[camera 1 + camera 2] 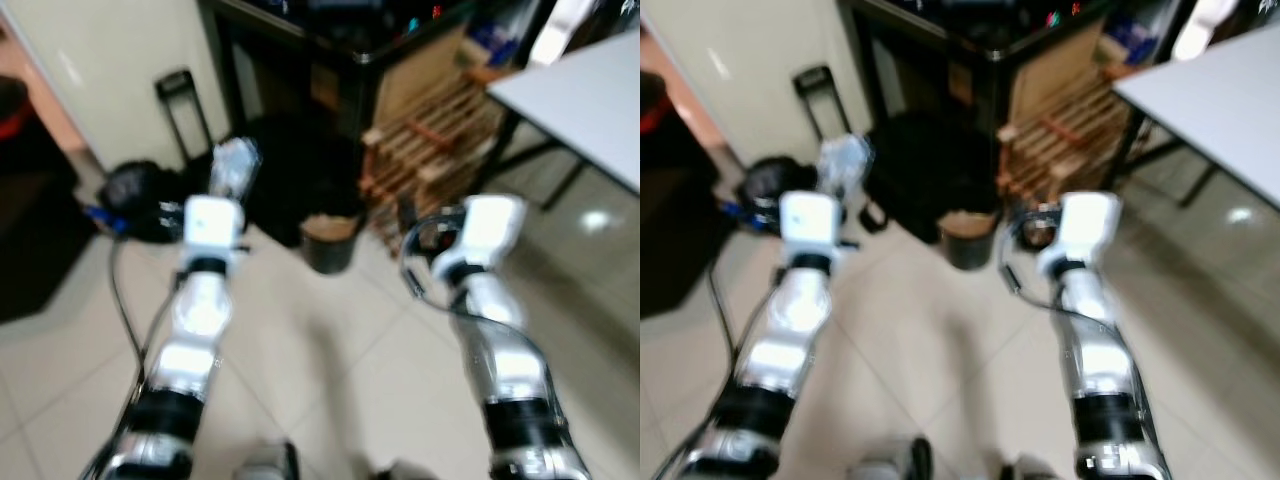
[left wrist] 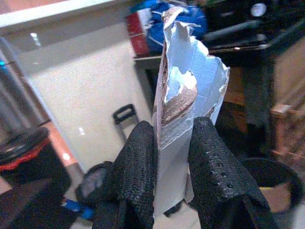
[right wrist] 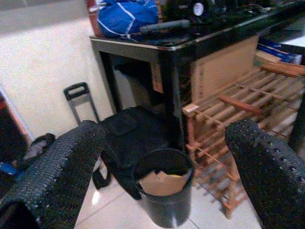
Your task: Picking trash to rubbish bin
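The left gripper (image 2: 171,152) is up in the air, squeezed tight on a torn piece of wrapper (image 2: 183,109). The wrapper sticks up between its 2 black fingers (image 2: 136,171). The right gripper (image 3: 162,157) is wide open and holds nothing. A small black bin (image 3: 164,191) stands on the tiled floor (image 1: 320,340) ahead, between the 2 arms, with some brown cardboard inside. Just beside the bin are a wooden rack (image 3: 233,114) and a black bag (image 3: 128,129). A black bench (image 3: 190,43) stands behind them.
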`<state>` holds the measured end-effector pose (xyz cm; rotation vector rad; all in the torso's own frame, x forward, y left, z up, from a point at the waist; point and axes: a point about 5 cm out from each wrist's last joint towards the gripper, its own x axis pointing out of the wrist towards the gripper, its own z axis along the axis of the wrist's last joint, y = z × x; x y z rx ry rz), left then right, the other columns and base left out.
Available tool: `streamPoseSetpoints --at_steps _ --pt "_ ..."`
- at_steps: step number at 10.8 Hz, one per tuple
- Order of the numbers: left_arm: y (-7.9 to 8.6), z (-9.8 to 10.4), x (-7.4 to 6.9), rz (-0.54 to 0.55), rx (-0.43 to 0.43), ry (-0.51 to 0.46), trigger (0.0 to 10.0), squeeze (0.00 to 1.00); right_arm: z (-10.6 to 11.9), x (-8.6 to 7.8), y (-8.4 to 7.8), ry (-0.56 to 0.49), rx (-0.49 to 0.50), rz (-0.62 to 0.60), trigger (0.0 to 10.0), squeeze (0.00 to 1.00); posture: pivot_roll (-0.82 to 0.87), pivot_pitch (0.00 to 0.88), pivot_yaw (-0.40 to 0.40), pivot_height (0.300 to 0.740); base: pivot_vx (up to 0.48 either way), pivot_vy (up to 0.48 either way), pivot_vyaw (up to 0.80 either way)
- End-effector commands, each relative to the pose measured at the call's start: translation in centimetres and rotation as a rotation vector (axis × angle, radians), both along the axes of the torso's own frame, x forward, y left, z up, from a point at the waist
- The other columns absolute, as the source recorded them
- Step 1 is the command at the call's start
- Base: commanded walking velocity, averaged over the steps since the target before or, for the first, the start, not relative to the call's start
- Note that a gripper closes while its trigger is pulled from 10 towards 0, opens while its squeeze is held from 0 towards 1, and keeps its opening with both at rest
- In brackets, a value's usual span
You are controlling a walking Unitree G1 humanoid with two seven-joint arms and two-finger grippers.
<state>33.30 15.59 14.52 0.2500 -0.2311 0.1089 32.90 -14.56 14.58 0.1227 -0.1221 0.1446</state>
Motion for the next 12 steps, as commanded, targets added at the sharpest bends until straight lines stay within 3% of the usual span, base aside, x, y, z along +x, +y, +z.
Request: streamPoseSetpoints --at_steps 1,5,7,8,9,11,12 --pt "-0.9 -0.1 -0.1 -0.030 0.006 0.003 10.0 0.00 -0.1 -0.2 -1.0 0.000 -0.010 -0.029 10.0 0.00 -0.02 0.165 0.047 0.740 0.364 0.000 0.00" --pt "-0.7 -0.8 0.0 -0.033 0.010 0.024 10.0 0.00 -0.9 -0.2 -1.2 0.025 -0.020 -0.036 10.0 0.00 -0.02 0.170 0.040 0.740 0.364 0.000 0.00" --pt "-0.4 -4.0 -0.3 -0.074 0.037 0.122 10.0 0.00 -5.4 -0.5 -2.4 0.172 -0.075 -0.084 10.0 0.00 -0.02 0.175 0.039 0.740 0.366 0.000 0.00" --pt "-0.3 -5.0 -0.5 -0.081 0.043 0.162 10.0 0.00 -6.6 -0.7 -2.8 0.218 -0.087 -0.092 10.0 0.00 -0.02 0.176 0.039 0.740 0.364 0.000 0.00" --pt "0.1 -7.0 -0.9 -0.086 0.049 0.250 10.0 0.00 -8.9 -1.4 -3.0 0.308 -0.116 -0.087 10.0 0.00 -0.02 0.176 0.039 0.740 0.364 0.000 0.00" --pt "0.7 -11.4 -2.7 -0.105 0.087 0.447 10.0 0.00 -13.0 -3.2 -3.0 0.472 -0.156 -0.065 10.0 0.00 -0.03 0.177 0.039 0.740 0.364 0.000 0.00" --pt "0.9 -12.6 -3.4 -0.104 0.092 0.500 10.0 0.00 -14.2 -4.0 -3.0 0.524 -0.183 -0.063 10.0 0.00 -0.02 0.177 0.039 0.740 0.360 0.000 0.00"
